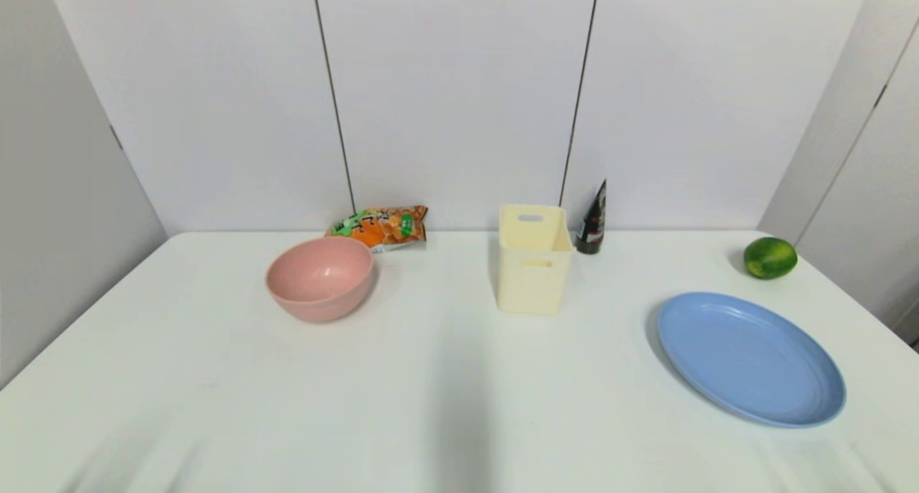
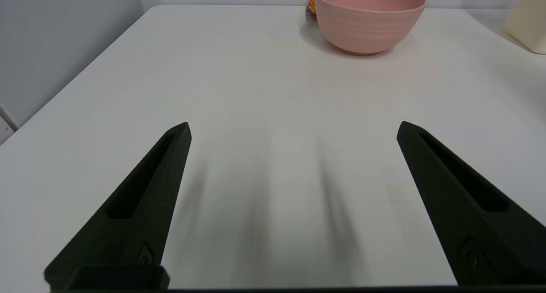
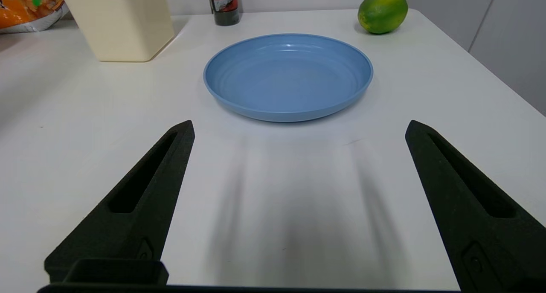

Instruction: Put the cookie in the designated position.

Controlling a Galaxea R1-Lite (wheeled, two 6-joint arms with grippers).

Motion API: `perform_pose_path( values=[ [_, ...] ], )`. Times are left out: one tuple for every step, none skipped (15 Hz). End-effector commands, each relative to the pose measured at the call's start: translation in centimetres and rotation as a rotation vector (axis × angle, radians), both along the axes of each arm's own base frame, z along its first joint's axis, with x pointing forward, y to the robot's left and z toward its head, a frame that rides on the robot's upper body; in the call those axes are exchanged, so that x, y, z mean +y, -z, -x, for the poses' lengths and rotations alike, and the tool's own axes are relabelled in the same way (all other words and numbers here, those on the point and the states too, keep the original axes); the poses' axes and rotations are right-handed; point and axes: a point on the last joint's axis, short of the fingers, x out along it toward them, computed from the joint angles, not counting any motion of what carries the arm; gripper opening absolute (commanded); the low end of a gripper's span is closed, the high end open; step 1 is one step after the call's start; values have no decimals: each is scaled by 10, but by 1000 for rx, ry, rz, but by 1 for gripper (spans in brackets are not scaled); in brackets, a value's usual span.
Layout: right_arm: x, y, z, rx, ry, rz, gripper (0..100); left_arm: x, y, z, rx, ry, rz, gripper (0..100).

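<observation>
While cookie [image 1: 380, 227] lies behind pink bowl [image 1: 320, 278], blue plate [image 1: 750, 358] bare

Brightness: bright, even, diffuse from overhead.
Shadows: soft; streaked grey smears on the desk [image 1: 445, 407] near the front edge, and under each end effector in both wrist views.
Pink bowl [image 1: 320, 278]: faint glint inside, soft shadow to its right.
Blue plate [image 3: 288, 75]: small highlights on far rim.
Focus: head view slightly soft; straight lines bow toward the edges.
</observation>
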Motion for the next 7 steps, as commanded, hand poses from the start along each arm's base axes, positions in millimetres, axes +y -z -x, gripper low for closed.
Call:
perform_pose_path(
  values=[
    [0,0,0,5,3,-2,100,0,0,0,1,0,0,100],
    [0,0,0,5,1,-2,100,0,0,0,1,0,0,100],
    [0,0,0,3,3,-2,100,0,0,0,2,0,0,100],
    [0,0,0,2,3,-2,100,0,0,0,1,0,0,100],
    [0,0,0,2,3,-2,100,0,0,0,2,0,0,100],
    [0,0,0,2,3,-2,100,0,0,0,1,0,0,100],
    [0,0,0,3,3,-2,100,0,0,0,1,0,0,100]
  ],
)
